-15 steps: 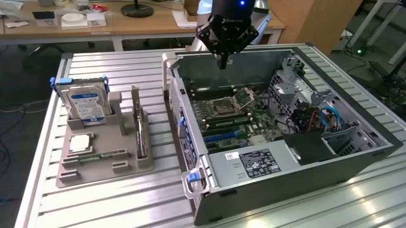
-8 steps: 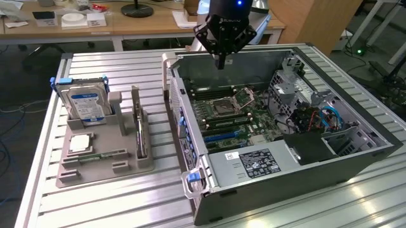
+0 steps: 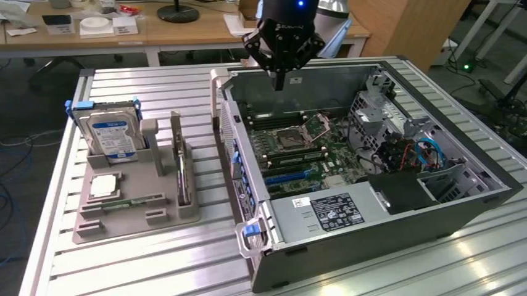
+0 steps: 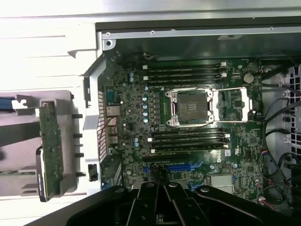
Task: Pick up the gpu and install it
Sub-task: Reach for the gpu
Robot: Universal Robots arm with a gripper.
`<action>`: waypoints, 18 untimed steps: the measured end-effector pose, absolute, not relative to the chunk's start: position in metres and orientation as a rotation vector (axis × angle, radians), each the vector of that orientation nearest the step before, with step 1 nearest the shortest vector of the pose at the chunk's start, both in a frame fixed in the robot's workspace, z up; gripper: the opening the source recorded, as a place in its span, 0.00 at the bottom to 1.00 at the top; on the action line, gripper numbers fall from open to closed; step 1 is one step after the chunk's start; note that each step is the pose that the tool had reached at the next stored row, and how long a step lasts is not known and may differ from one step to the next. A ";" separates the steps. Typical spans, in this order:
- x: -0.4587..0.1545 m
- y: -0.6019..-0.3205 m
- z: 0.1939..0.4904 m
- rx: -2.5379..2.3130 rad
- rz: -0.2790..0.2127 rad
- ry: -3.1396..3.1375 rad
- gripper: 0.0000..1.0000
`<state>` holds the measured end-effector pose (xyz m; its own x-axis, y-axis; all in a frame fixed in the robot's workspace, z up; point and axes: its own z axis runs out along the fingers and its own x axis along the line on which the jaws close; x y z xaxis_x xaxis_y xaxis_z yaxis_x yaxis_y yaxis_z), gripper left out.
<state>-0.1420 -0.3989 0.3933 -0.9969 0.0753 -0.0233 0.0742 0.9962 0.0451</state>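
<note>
One claw (image 3: pixel 280 81) hangs at the upper middle of the exterior view, above the far side of the open case (image 3: pixel 371 246). Its fingers are pressed together to a single tip and there is nothing between them. Below it the motherboard (image 3: pixel 305 148) lies flat in the case, with the bare socket (image 3: pixel 298 137) near its middle and a power supply (image 3: pixel 329 213) at the near end. The gpu (image 3: pixel 182 179) is well apart from the claw, in the left half of the exterior view. It stands on its long edge in a slot of the grey holder (image 3: pixel 140 216), just beside the case's outer wall, and nothing touches it. In the same holder, further toward the exterior view's left, a hard drive (image 3: pixel 115 139) stands upright. A square chip (image 3: pixel 105 185) lies flat and a memory stick (image 3: pixel 132 202) stands on its long edge in front of the drive. The holder and the case both rest on a table (image 3: pixel 148 271) of metal slats. In the wrist view the black fingers (image 4: pixel 146 202) sit closed over the motherboard near a blue slot (image 4: pixel 178 167), and the gpu shows as a green board outside the case wall.
</note>
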 end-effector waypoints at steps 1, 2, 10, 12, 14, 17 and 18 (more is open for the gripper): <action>-0.144 -0.399 0.393 0.117 0.069 3.114 0.11; -0.145 -0.399 0.393 0.117 0.069 3.114 0.11; -0.157 -0.399 0.393 0.117 0.069 3.114 0.11; -0.159 -0.399 0.393 0.117 0.069 3.114 0.11; -0.162 -0.399 0.393 0.117 0.069 3.114 0.11; -0.168 -0.399 0.393 0.117 0.069 3.114 0.11; -0.170 -0.399 0.393 0.117 0.069 3.114 0.11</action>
<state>-0.1700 -0.3990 0.3933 -0.9969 0.0753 -0.0233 0.0742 0.9962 0.0450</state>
